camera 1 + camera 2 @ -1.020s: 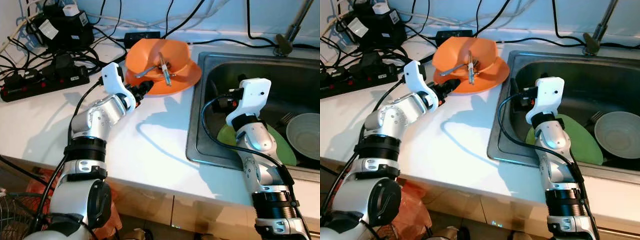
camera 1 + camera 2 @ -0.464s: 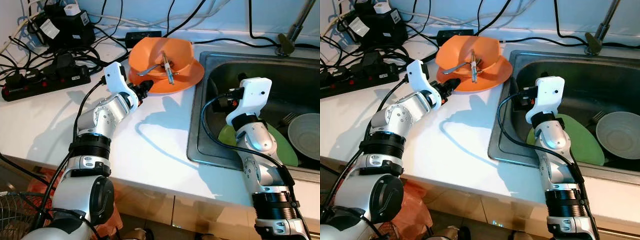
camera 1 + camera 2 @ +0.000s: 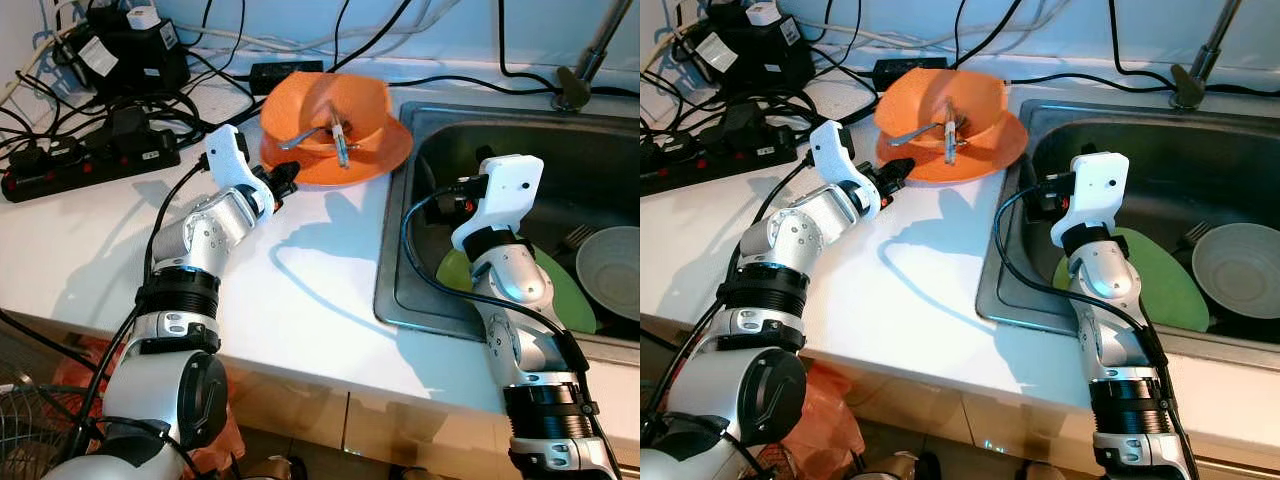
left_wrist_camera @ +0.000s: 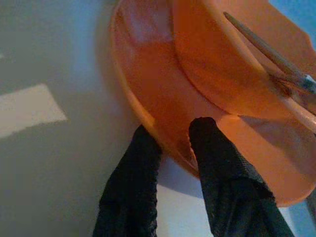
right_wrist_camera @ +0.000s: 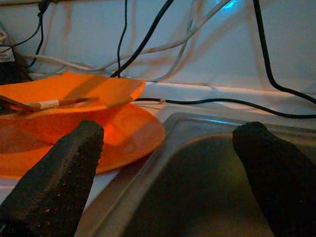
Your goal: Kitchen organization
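Note:
An orange plate (image 3: pixel 375 160) sits on the white counter beside the sink, carrying a tilted orange bowl (image 3: pixel 325 100) with a fork and chopsticks (image 3: pixel 335 135) in it. My left gripper (image 3: pixel 283 181) is at the plate's near left rim. In the left wrist view the gripper (image 4: pixel 173 143) is open at the plate's rim (image 4: pixel 143 98), its fingers apart side by side. My right gripper (image 5: pixel 168 143) is open with nothing between its fingers (image 5: pixel 64 168). It hovers over the sink's left part, facing the plate.
The steel sink (image 3: pixel 395 270) holds a green plate (image 3: pixel 565 295), a pale bowl (image 3: pixel 610 270) and a fork (image 3: pixel 572 237). The faucet (image 3: pixel 580 70) stands behind it. A power strip (image 3: pixel 80 165), adapters and many cables crowd the counter's back left.
The left gripper and the orange plate have shifted slightly right, toward the sink, and the bowl on it looks more tilted. The right arm has stayed put.

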Robot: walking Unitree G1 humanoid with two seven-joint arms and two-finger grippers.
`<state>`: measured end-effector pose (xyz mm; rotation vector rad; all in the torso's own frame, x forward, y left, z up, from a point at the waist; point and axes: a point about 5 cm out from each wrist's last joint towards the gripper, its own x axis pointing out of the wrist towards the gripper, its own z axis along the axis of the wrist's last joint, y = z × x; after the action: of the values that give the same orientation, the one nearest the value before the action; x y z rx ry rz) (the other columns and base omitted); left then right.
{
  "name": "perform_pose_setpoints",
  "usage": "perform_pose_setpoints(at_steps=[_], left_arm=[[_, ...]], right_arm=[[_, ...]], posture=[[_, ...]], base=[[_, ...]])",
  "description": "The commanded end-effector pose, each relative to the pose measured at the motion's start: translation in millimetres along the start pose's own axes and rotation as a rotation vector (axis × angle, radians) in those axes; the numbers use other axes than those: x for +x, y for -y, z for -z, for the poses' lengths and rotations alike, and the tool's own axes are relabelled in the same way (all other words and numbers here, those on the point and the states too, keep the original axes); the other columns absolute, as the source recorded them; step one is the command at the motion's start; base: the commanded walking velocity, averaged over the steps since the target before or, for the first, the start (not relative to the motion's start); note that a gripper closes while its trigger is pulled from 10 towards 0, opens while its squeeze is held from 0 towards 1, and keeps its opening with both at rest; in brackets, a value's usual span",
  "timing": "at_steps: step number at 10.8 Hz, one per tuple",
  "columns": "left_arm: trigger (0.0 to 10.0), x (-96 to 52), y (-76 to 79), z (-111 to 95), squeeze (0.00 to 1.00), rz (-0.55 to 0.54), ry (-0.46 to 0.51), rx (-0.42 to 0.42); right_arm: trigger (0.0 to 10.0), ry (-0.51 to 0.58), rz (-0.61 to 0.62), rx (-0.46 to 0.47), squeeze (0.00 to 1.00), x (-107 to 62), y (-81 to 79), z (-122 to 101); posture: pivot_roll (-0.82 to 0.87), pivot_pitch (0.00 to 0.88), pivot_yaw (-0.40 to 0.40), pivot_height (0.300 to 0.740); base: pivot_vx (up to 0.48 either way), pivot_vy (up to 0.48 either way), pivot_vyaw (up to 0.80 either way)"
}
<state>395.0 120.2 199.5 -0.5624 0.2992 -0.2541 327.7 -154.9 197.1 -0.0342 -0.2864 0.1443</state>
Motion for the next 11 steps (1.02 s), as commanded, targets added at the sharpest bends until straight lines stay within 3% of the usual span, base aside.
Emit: perform_pose_setpoints(at_steps=[1,3,4,6,8,11], left_arm=[[0.0,0.8,-2.4,12.1,0.0,-0.018,-0.054,0.007],[0.0,-2.1,-4.4,16.0,0.0,-0.023,-0.062,0.002],[10.0,-7.6,-9.2,18.6,0.0,-0.038,-0.066,0.004],[10.0,-18.9,-22.7,23.1,0.0,-0.082,-0.066,-0.021],[10.0,-40.4,-35.9,31.8,0.0,-0.144,-0.071,-0.048],[10.0,-71.8,-33.6,44.0,0.0,-0.172,-0.083,-0.062]], right_arm=[[10.0,-0.051,0.001,0.006,0.0,-4.4,-1.7,11.2],[10.0,-0.053,0.0,0.005,0.0,-4.3,-2.0,11.5],[10.0,-0.054,0.001,0.005,0.0,-4.4,-1.5,11.7],[10.0,-0.054,-0.001,0.005,0.0,-4.1,-1.0,12.0],[10.0,-0.056,-0.009,0.005,0.0,-2.5,-0.9,12.7],[10.0,-0.058,-0.03,0.007,0.0,0.9,-2.5,13.4]], posture=[[0.01,0.139,0.117,0.74],[0.01,0.141,0.116,0.74],[0.02,0.143,0.115,0.74],[0.03,0.144,0.113,0.74],[0.05,0.145,0.108,0.74],[0.09,0.145,0.095,0.74]], base=[[0.0,0.0,0.0],[0.0,0.0,0.0],[0.0,0.0,0.0],[0.0,0.0,0.0],[0.0,0.0,0.0],[0.0,0.0,0.0]])
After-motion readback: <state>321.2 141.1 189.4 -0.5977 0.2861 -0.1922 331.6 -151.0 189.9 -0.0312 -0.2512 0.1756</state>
